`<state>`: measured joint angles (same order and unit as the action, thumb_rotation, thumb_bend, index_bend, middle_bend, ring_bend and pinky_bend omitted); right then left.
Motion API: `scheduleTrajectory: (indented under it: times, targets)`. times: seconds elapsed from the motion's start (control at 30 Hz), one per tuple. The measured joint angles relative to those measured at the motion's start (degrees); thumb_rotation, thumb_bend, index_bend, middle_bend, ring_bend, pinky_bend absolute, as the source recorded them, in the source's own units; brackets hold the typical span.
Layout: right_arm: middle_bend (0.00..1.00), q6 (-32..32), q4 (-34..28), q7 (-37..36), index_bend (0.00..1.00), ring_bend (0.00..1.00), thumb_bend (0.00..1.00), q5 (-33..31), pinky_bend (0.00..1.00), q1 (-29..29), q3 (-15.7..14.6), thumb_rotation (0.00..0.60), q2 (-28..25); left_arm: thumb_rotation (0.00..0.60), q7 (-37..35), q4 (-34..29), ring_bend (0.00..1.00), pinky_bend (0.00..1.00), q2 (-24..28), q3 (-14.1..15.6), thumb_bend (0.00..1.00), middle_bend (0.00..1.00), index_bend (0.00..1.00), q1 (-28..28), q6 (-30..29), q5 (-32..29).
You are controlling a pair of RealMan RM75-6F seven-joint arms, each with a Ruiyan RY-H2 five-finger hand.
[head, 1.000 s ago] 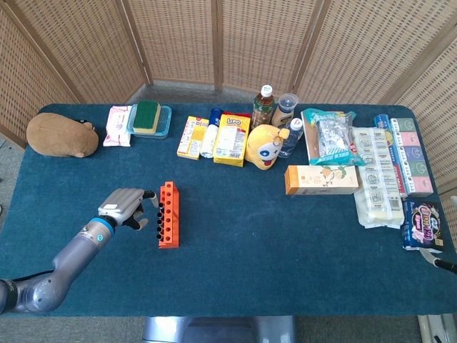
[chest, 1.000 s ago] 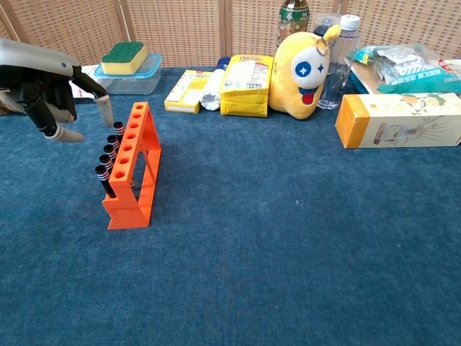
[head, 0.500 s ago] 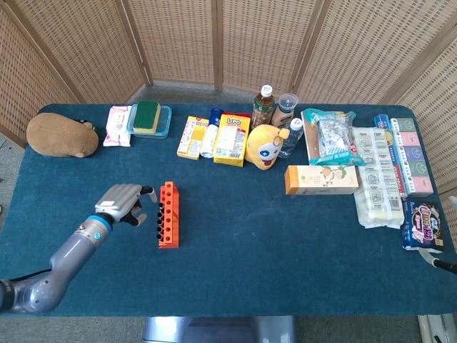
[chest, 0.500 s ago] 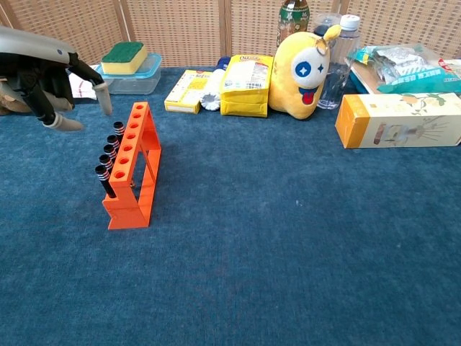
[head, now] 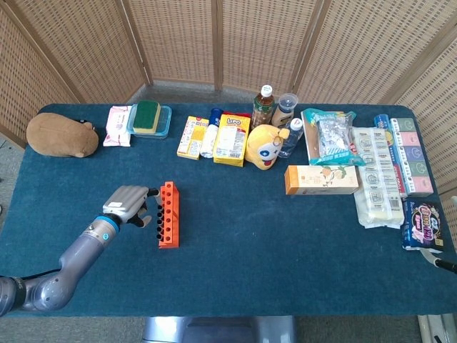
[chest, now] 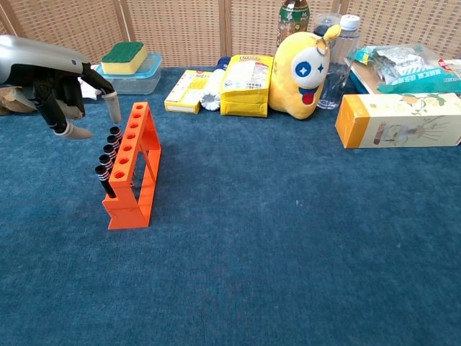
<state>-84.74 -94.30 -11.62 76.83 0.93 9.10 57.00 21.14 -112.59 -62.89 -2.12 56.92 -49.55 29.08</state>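
Table (head: 235,250), blue cloth: carrying all items; goods are lining the far edge and right side, w/ open cloth running across the centre and near edge.

Orange rack (head: 168,214) (chest: 132,167): standing left of centre on open cloth, well apart from the far row. Long axis is running front-to-back. Dark tubes (chest: 108,155) are sitting in its left-side holes, leaning out toward the hand.

Left hand (head: 128,206) (chest: 54,90): hovering just beside the rack's left side, near its far end. Fingers are spread and pointing down, holding nothing. One fingertip (chest: 114,114) is hanging just above the farthest tube; contact cannot be told. Forearm is reaching in from the near-left corner.

Clearances: open cloth lying to the rack's right and front; brown plush (head: 62,135) sitting far-left, sponge box (head: 148,118) behind, both well apart from the hand.

Right hand: just showing at the head view's right edge.
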Motion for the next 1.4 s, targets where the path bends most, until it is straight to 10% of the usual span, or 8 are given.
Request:
scheduleTrajectory:
  times: [0.47,0.6,0.77,1.1,1.4]
  targets:
    - [0.03,0.0,-0.3,0.5,0.06,0.03,0.0,0.3,0.0,0.0,-0.2,0.6,0.1,0.6,-2.5,-1.2,0.94,1.0,2.1,-0.7,0.33,0.95,0.33,-1.5,-0.4,2.0]
    - [0.03,0.1,-0.3,0.7,0.06,0.03,0.0,0.5,0.0,0.1,-0.3,0.6,0.1,0.6,-3.8,-2.4,0.47,0.73,3.8,-0.8,0.2,0.43,0.02,-3.3,-1.6,5.1]
    - [0.03,0.1,-1.1,1.0,0.05,0.02,0.0,1.2,0.0,0.1,-0.7,0.6,-0.2,0.6,-6.2,-3.1,0.06,0.39,5.7,-0.1,0.11,0.02,0.0,-7.1,-3.1,12.6]
    - [0.02,-1.0,-2.7,1.2,0.04,0.02,0.0,3.9,0.0,-0.1,-1.5,0.6,-0.5,0.6,-10.4,1.2,0.0,0.25,6.8,5.3,0.09,0.0,0.0,-25.0,-25.0,38.0]
    - [0.02,-1.4,-1.4,4.6,0.04,0.01,0.0,3.9,0.0,0.3,-1.6,0.6,1.0,0.6,-19.9,10.2,0.0,0.19,3.8,9.9,0.09,0.0,0.0,-43.3,-40.4,44.0]
